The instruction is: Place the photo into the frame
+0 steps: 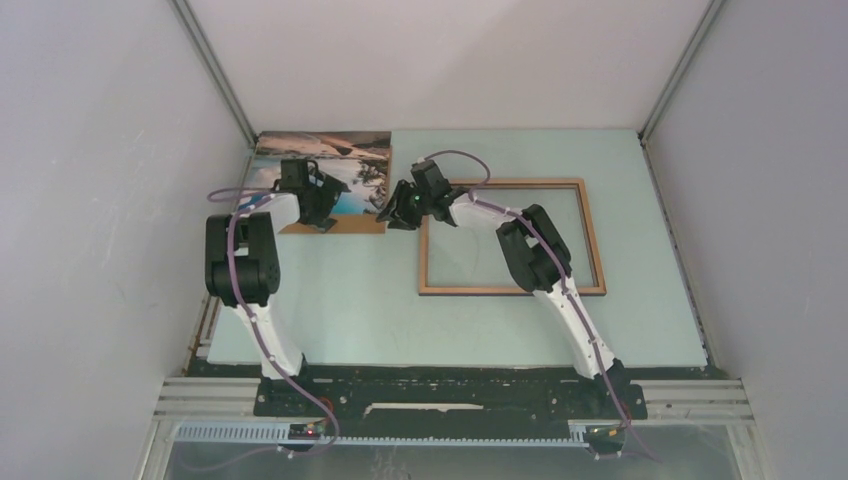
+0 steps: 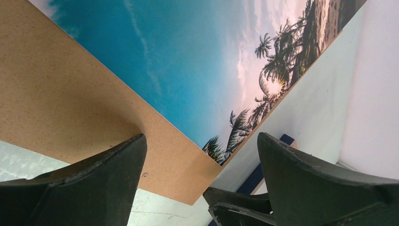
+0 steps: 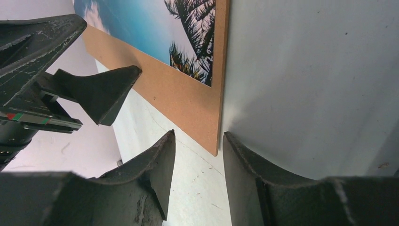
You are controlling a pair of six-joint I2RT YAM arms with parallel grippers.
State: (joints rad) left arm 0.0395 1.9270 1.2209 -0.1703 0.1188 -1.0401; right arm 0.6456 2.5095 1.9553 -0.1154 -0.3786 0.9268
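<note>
photo not yet in the frame, both arms at the board's near edge

the photo [image 1: 350, 150] lies picture side up in the far left corner of the table [image 1: 340, 320], resting on a plain brown backing board [image 1: 365, 226] that shows as a strip along the photo's near edge. the frame [image 1: 510, 291] lies flat to the right of centre, wood face up, its pane bare with nothing in it. photo and frame are apart, so the main step of the task is not done.

the left gripper [image 2: 201, 136] hangs over the near edge of the board with its fingers spread as wide as they go, one to each side of the board's near right corner, and it has hold of nothing. the right gripper [image 3: 198, 134] reaches across from the frame's side to that same corner. its fingers stand partway apart with a narrow gap, the board's corner just at the mouth of it, and nothing looks clamped.

by my reading, what is left is nearly everything: getting hold of the photo, carrying it over, and laying it in the frame.
</note>
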